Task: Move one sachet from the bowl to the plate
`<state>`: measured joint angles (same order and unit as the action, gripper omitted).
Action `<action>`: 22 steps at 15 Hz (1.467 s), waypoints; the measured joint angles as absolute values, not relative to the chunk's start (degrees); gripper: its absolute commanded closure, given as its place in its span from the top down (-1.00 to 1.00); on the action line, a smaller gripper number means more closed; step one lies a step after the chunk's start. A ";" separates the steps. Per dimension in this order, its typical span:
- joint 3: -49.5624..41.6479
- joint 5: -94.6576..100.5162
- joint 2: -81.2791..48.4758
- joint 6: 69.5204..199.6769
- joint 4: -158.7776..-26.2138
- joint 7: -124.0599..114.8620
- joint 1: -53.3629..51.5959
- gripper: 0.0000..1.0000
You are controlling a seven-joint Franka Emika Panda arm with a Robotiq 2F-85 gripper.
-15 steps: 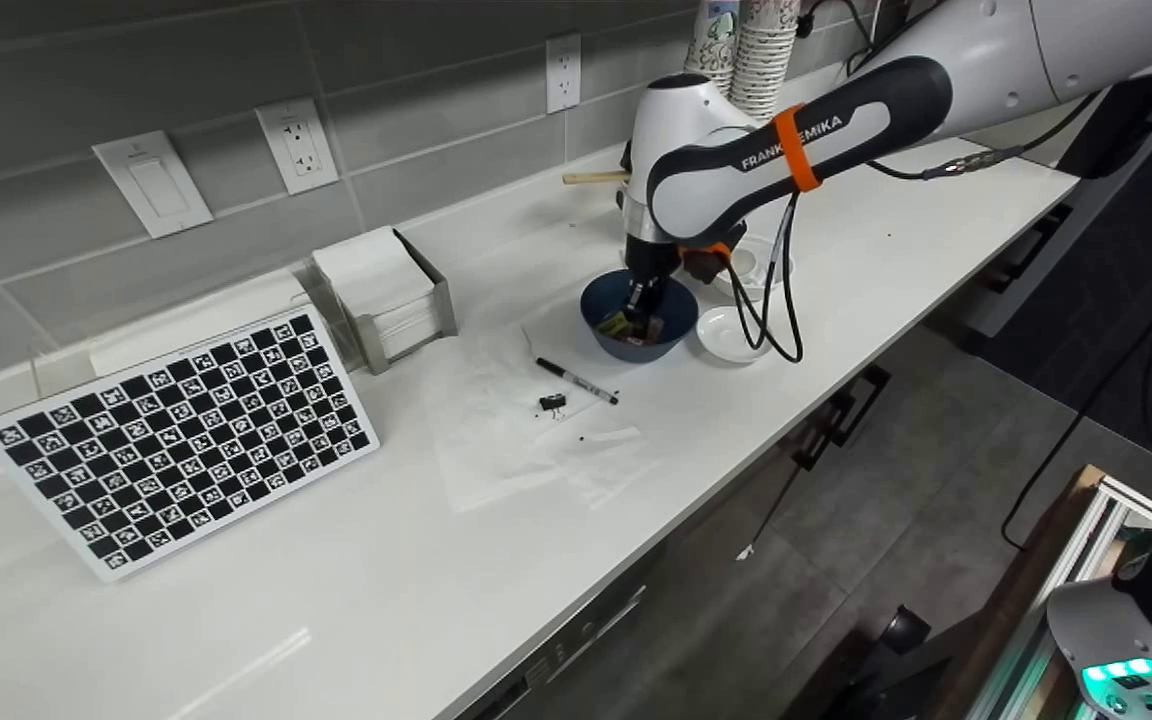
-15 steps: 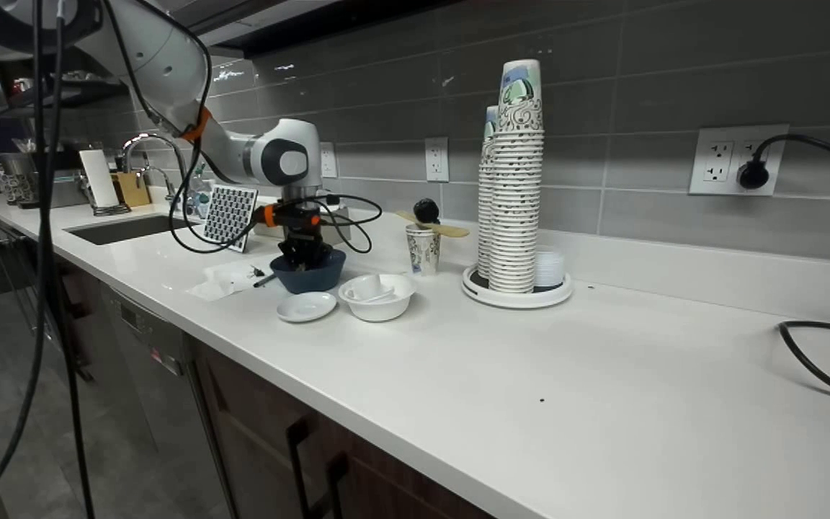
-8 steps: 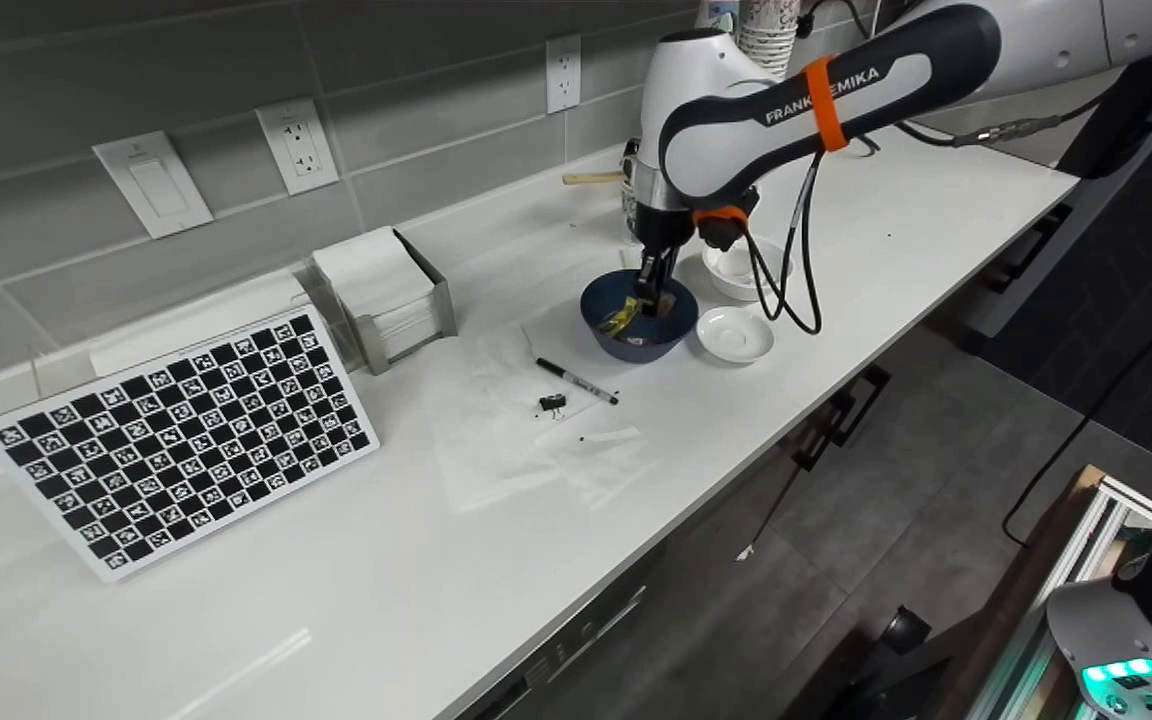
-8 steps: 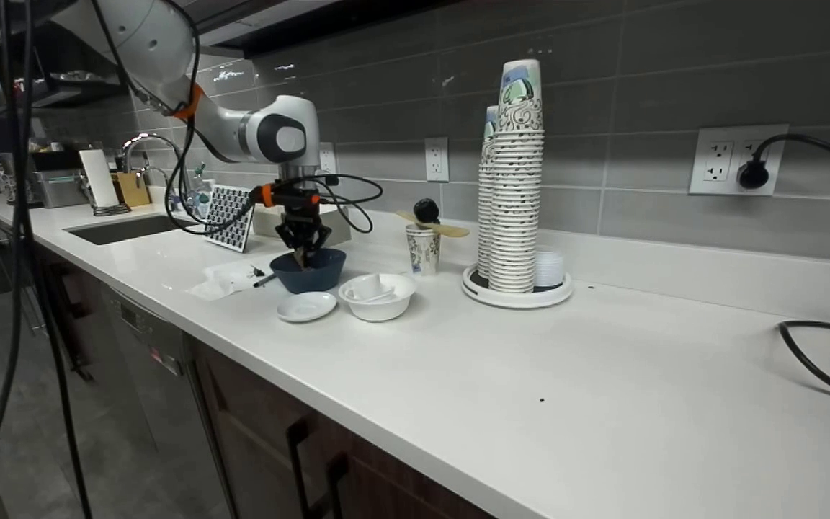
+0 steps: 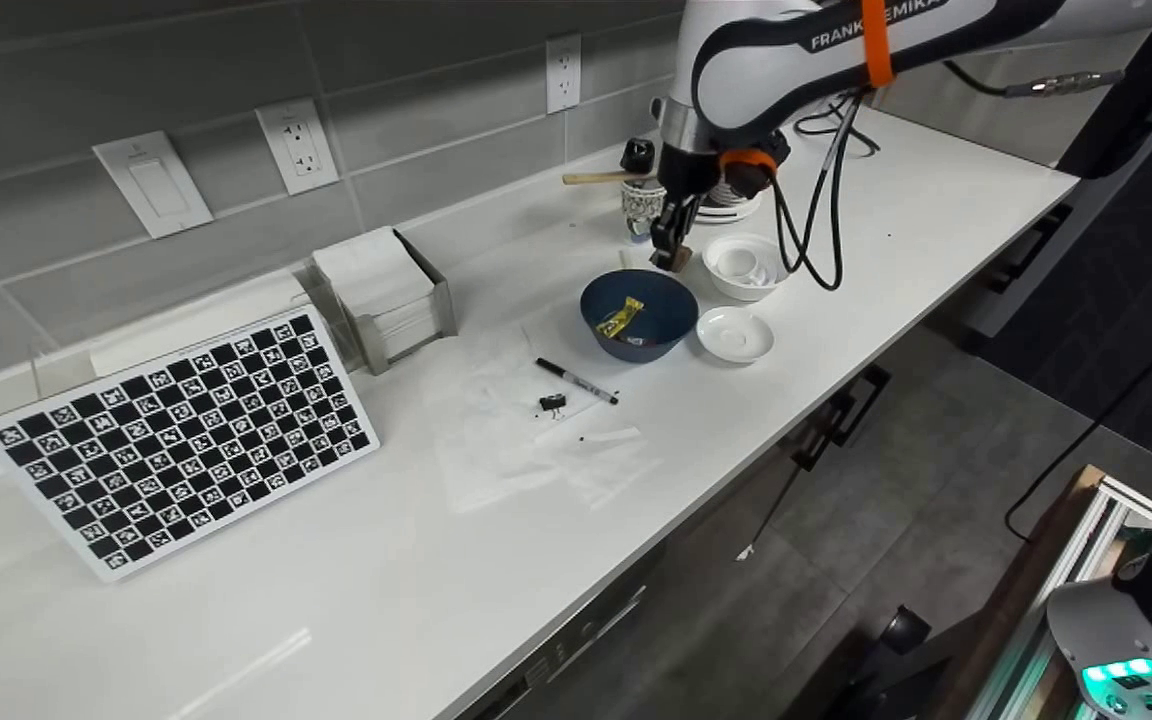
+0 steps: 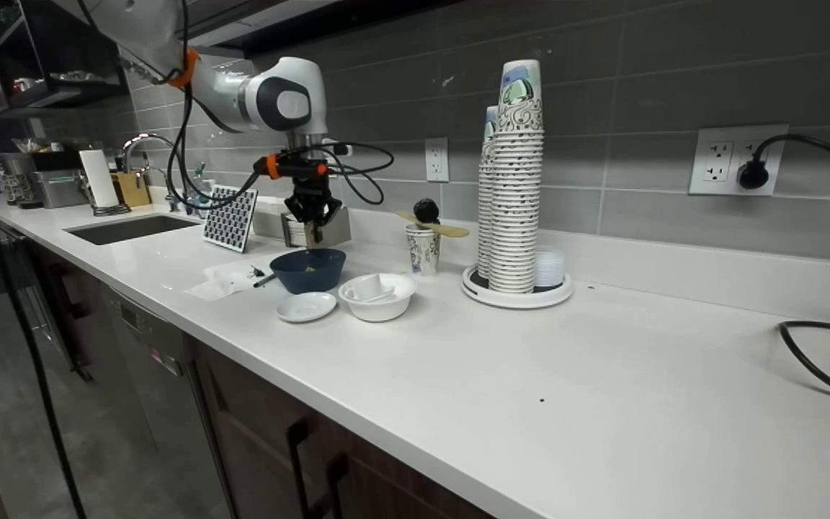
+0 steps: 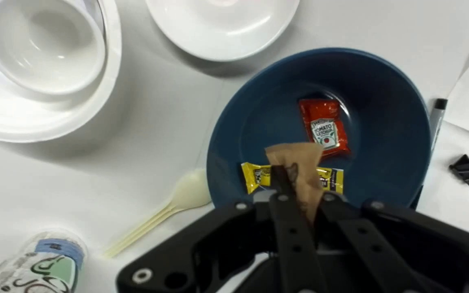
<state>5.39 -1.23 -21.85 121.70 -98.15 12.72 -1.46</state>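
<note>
In the wrist view, a brown paper sachet (image 7: pixel 297 154), right of centre, is clamped between the fingers of the black gripper (image 7: pixel 308 199), above a round dark blue bowl (image 7: pixel 385 126). Inside lie a tomato ketchup sachet (image 7: pixel 325 132) and a yellow sachet (image 7: pixel 332 181). A white saucer (image 7: pixel 226 34) sits near, top centre; a pale spoon (image 7: pixel 190 190) lies lower left.
</note>
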 measured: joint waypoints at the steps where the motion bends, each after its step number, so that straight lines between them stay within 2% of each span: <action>1: 5.13 -2.29 -21.15 120.05 -98.26 12.72 -0.71 -0.96; 8: 2.18 -4.89 -16.66 109.09 -104.10 10.04 2.07 -0.96; 14: 2.31 -6.57 -16.13 115.07 -109.98 6.99 1.27 -0.96; 16: 2.27 -6.26 -16.09 117.38 -111.28 5.49 1.02 -0.32; 22: 2.18 -5.72 -16.08 119.03 -112.87 2.26 0.81 0.48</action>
<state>2.18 -5.72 -16.08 119.03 -112.87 2.26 0.81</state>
